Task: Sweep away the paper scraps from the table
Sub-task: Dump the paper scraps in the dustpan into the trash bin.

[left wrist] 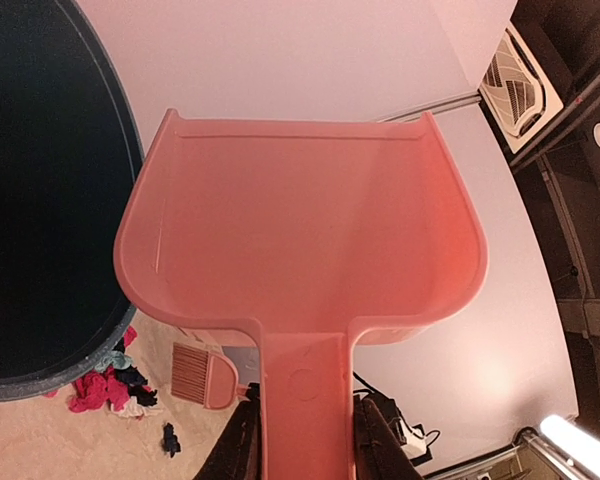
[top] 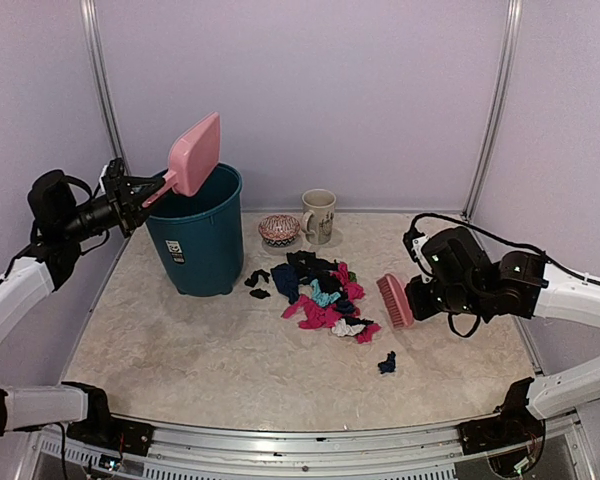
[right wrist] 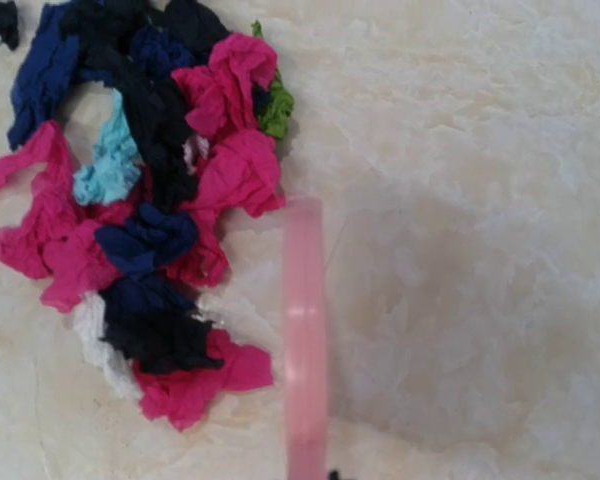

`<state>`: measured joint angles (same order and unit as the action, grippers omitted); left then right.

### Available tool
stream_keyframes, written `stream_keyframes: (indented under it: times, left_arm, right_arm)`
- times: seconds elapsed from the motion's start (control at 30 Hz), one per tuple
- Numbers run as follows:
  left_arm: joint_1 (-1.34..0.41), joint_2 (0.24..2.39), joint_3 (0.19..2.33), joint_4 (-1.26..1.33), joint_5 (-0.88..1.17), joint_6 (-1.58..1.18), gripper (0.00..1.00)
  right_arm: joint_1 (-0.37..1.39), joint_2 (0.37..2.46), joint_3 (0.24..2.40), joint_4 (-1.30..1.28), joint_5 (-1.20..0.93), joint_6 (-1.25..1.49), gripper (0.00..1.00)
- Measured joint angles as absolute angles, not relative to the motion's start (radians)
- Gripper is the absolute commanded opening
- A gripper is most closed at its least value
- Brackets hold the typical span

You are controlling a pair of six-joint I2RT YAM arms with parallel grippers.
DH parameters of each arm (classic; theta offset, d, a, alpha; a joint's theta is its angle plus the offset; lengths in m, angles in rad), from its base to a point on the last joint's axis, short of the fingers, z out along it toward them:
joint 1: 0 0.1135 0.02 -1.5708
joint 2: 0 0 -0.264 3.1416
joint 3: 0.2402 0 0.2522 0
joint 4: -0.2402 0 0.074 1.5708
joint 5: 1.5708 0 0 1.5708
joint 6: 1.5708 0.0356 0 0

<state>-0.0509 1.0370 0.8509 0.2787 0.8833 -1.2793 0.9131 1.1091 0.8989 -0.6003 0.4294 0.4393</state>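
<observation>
The paper scraps (top: 320, 290) lie in a pile of black, navy, magenta and teal at the middle of the beige table (top: 180, 350). One navy scrap (top: 387, 363) lies apart, nearer the front. My left gripper (top: 145, 200) is shut on the handle of the pink dustpan (top: 195, 153) and holds it tilted up above the teal bin (top: 198, 235). In the left wrist view the dustpan (left wrist: 300, 230) looks empty. My right gripper (top: 420, 298) is shut on the pink brush (top: 394, 300), just right of the pile. In the right wrist view the brush (right wrist: 305, 340) is beside the scraps (right wrist: 150, 210).
A beige mug (top: 319, 215) and a small patterned bowl (top: 278, 230) stand behind the pile near the back wall. A few black scraps (top: 257, 280) lie between the bin and the pile. A metal rail (top: 310, 440) runs along the front edge.
</observation>
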Motion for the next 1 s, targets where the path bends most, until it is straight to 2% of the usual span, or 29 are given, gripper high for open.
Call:
stream_keyframes:
  times: [0.4,0.57,0.73,0.87,1.0]
  left_arm:
    - [-0.052,1.032,0.857,0.299,0.921,-1.287,0.0]
    - [-0.103,1.044,0.783,0.474,0.95,-1.404,0.0]
    - [-0.07,1.058,0.678,0.638,0.955,-1.545,0.0]
    - [-0.158,1.061,0.74,0.546,0.937,-1.491,0.0]
    - [-0.129,1.047,0.805,0.518,0.937,-1.441,0.0]
  right_arm:
    - [0.913,1.089,0.953,-0.562,0.43,0.415,0.0]
    - [0.913,1.102,0.953,-0.55,0.43,0.408,0.0]
    - [0.913,1.114,0.953,-0.548,0.43,0.404,0.0]
    - [0.913,1.115,0.953,-0.548,0.43,0.404,0.0]
    - [0.913,1.115,0.953,-0.536,0.421,0.404,0.0]
